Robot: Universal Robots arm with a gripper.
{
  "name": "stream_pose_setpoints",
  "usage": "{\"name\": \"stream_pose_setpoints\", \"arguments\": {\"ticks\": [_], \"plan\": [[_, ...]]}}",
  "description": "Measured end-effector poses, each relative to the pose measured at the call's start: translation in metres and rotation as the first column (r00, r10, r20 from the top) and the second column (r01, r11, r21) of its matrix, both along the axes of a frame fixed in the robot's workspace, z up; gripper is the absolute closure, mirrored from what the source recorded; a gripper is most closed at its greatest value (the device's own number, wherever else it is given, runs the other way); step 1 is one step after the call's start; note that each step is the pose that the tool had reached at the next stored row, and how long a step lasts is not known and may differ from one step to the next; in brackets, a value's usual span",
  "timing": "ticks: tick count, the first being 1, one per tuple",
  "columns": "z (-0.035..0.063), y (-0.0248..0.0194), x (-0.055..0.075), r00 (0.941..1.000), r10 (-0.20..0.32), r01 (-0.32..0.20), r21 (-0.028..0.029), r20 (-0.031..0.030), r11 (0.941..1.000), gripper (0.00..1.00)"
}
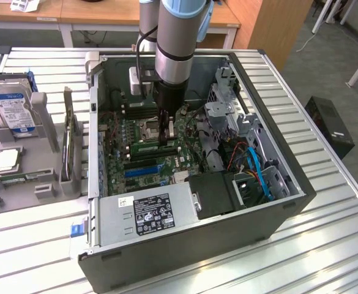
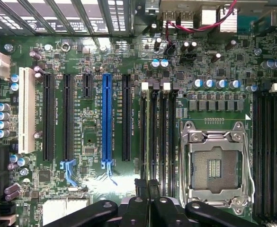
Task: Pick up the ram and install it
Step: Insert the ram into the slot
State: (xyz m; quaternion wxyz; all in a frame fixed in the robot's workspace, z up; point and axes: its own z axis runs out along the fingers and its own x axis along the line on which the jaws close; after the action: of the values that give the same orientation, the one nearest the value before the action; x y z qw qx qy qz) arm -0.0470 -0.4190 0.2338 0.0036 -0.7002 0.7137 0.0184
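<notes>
Green ram point(image 1: 147, 147) at the slots, install step in hand.
Both fingers point(image 1: 164, 131) stand close together, judged clamped on the thin stick's upper edge near its end toward the exterior view's right. The ram stands on edge along the black memory slots point(image 2: 165, 137) beside the CPU socket point(image 2: 214, 165), inside the open case point(image 1: 227, 239) on the counter point(image 1: 325, 245). Pick-up appears done; full seating cannot be confirmed. Judgement: the next move calls for a straight, even press, stick kept square to its slot.
</notes>
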Motion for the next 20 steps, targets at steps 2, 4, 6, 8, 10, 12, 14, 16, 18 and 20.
{"name": "stream_pose_setpoints", "arguments": {"ticks": [2,4,6,8,10,12,14,16,18,20], "plan": [[-0.0003,0.0000,0.0000,1.0000,0.000,0.000,-0.0002,-0.0001,1.0000,0.88],[-0.0005,0.0000,0.0000,1.0000,0.000,0.000,-0.0001,0.0000,1.0000,0.88],[-0.0006,0.0000,0.0000,1.0000,0.000,0.000,0.0000,0.0000,1.0000,0.88],[-0.0007,0.0001,0.0000,1.0000,0.000,0.000,0.0001,0.0000,1.0000,0.88],[-0.0013,0.0001,-0.0001,1.0000,0.000,0.000,0.0003,0.0001,1.0000,0.88],[-0.0017,0.0000,-0.0002,1.0000,0.000,0.000,0.0000,0.0000,1.0000,0.88],[-0.0022,0.0000,-0.0002,1.0000,0.000,0.000,0.0000,0.0000,1.0000,0.88],[-0.0024,0.0000,-0.0002,1.0000,0.000,0.000,-0.0001,0.0000,1.0000,0.88],[-0.0024,0.0000,-0.0002,1.0000,0.000,0.000,-0.0001,0.0000,1.0000,0.88],[-0.0025,0.0001,-0.0002,1.0000,0.000,0.000,0.0001,0.0001,1.0000,0.88]]}}
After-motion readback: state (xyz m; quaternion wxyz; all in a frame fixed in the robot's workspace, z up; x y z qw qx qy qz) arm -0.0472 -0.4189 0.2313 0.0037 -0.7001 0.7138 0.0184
